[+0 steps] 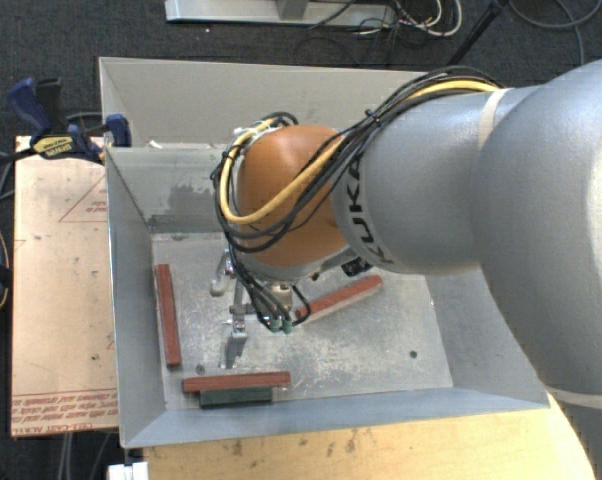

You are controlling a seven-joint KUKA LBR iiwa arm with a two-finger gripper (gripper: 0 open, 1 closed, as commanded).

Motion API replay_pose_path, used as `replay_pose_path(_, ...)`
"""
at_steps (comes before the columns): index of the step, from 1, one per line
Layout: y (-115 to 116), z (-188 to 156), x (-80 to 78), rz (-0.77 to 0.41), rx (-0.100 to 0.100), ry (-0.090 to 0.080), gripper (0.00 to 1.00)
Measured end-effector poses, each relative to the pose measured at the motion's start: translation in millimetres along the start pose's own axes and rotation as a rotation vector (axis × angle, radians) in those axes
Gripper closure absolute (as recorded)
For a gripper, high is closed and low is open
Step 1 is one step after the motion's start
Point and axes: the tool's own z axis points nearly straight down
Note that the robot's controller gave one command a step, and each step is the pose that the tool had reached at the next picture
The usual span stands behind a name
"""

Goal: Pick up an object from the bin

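Arm: our grey arm [501, 188] lies nearest the lens, reaching in from the right and covering the right rear of the bin [131, 268].
Wrist: an orange cover [286, 203] hangs over the bin's middle, with black and yellow cables [243, 208] looped round it.
Pincer: the pincer [237, 340] points down from under the orange cover, low over the floor and left of the middle. We cannot tell whether it is open or closed.
Under the pincer: we see bare, speckled grey floor.
Nearest thing: a front brown bar [236, 379] lies flat along the near wall, just in front of the pincer's tip and apart from it.
Beside it: a dark bar [236, 398] lies touching the front brown bar's near side, against the foot of the near wall.
To the right: a tilted brown bar [343, 295] lies near the pincer. Its lower left end is hidden behind the cables by the pincer, and its other end points to the right and rearward.
To the left: a left brown bar [167, 316] lies lengthwise close along the left wall, well apart from the pincer.
Open room: the widest bare floor is in the right near quarter. We also see a narrower bare strip between the left brown bar and the pincer.
Edges: the left and near walls slope up close behind the bars that lie along them.
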Motion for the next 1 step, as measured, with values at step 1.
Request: replay_pose_path(1, -0.9, -4.3, -2.2, 0.003, -0.001, -0.008, 0.00)
